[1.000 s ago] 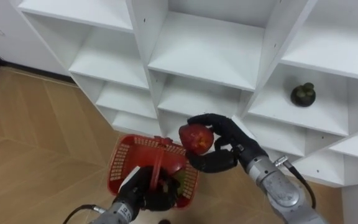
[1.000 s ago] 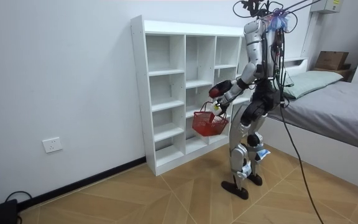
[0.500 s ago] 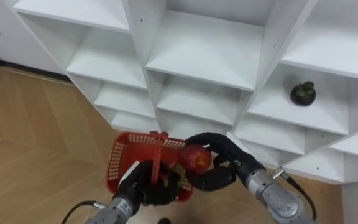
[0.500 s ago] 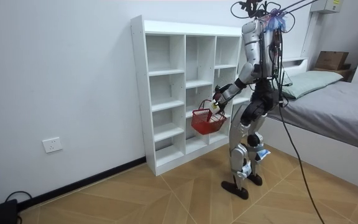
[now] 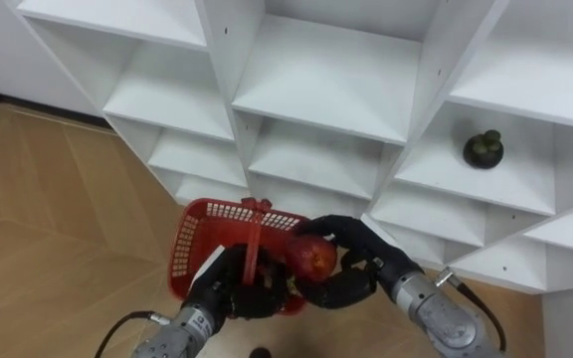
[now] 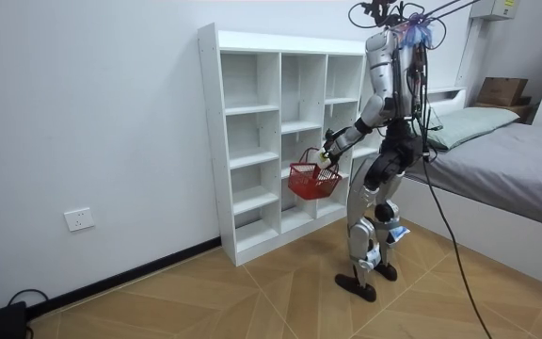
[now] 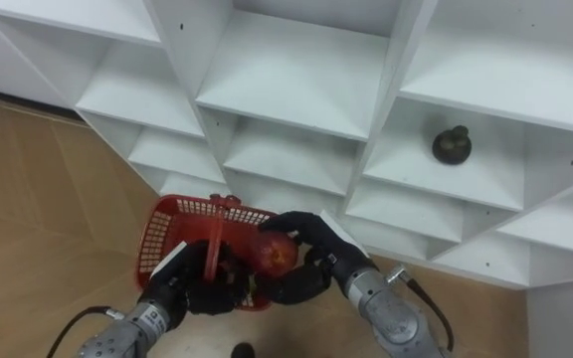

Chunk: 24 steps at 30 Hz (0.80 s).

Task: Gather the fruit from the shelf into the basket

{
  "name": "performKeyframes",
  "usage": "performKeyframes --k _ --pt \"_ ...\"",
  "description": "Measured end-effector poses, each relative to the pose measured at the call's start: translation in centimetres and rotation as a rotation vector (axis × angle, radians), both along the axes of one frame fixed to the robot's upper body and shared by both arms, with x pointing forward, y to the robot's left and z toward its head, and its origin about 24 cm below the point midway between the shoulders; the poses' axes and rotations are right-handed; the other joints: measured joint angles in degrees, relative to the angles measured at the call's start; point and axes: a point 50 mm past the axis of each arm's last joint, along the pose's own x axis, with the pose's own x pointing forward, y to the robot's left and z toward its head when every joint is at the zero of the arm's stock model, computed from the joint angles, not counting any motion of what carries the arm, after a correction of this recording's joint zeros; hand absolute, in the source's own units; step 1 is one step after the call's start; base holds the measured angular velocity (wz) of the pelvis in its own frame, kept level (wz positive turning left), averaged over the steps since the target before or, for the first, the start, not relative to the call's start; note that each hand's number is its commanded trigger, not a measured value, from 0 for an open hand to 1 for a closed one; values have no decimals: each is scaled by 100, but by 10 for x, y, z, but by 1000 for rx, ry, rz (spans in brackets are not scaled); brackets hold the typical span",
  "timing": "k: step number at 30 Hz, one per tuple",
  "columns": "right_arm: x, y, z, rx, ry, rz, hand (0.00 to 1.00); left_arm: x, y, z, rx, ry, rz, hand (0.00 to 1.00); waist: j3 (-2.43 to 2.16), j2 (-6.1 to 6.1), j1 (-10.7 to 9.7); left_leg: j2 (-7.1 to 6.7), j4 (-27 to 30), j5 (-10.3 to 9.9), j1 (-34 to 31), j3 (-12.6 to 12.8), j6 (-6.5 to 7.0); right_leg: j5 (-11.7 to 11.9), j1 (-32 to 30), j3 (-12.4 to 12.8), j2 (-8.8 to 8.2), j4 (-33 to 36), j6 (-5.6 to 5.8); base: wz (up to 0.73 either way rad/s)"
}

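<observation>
Fingers (image 5: 346, 231) of right hand (image 5: 371, 264) curled round a round red apple (image 5: 311, 257), held over the right edge of the red plastic mesh basket (image 5: 189, 249). Left hand (image 5: 232, 296) fingers wrapped round the basket's red handle (image 5: 253, 239). Dark green round fruit (image 5: 483, 148) sits in a right-side compartment of the white closet (image 5: 326, 80), well apart.
</observation>
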Motion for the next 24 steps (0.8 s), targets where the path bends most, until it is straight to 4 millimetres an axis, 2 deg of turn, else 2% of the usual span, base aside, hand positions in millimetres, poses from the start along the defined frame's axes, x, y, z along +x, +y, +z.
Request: performKeyframes --k 24 --pt "0 0 0 -2 -3 -4 100 0 2 0 5 -3 -2 100 0 -23 -1 29 -26 -2 13 36 -5 51 42 22 32 -106 -5 0"
